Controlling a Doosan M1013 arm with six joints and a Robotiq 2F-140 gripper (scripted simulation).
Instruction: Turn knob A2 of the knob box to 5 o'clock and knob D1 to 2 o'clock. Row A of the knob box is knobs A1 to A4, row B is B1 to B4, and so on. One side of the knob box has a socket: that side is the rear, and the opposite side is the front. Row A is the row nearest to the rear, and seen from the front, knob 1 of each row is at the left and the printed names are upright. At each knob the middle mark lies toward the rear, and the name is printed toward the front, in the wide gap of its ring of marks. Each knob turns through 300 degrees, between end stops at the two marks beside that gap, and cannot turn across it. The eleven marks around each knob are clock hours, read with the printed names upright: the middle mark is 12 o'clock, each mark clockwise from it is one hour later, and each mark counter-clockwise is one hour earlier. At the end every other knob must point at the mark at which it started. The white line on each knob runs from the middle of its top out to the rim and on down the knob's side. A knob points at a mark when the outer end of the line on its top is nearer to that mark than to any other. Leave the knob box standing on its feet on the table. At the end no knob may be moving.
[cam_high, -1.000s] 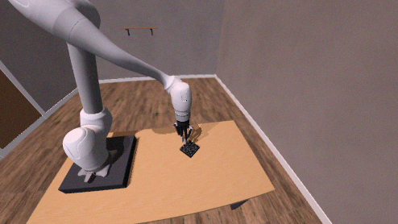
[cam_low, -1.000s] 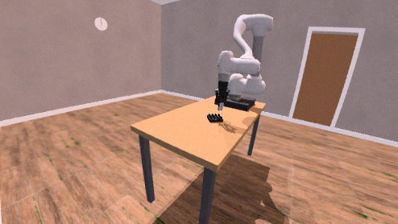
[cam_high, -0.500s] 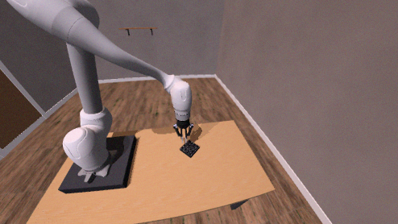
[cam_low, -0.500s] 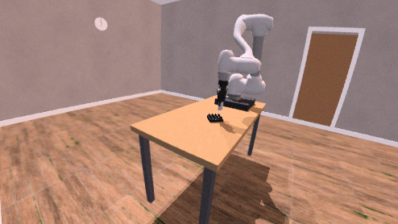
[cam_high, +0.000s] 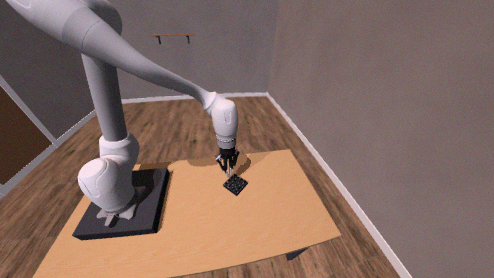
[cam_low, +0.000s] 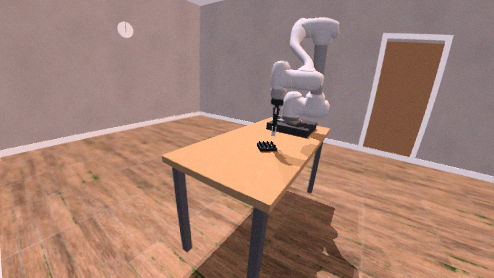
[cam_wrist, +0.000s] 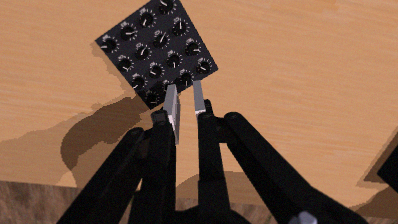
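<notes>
The black knob box stands on the table, turned at an angle in the wrist view. It has a grid of black knobs with white lines and rings of marks. The printed names are too blurred to read, and I cannot make out the socket. My gripper is open by a narrow gap, pointing down with nothing between its fingertips. In the wrist view the tips overlap the box's lower edge, and the left one partly hides a knob there. In the exterior view the tips are above the table, apart from the box.
The wooden table carries the box and the arm's dark base plate. The base plate's corner shows at the right of the wrist view. Shadows of the arm and gripper fall on the table beside the box.
</notes>
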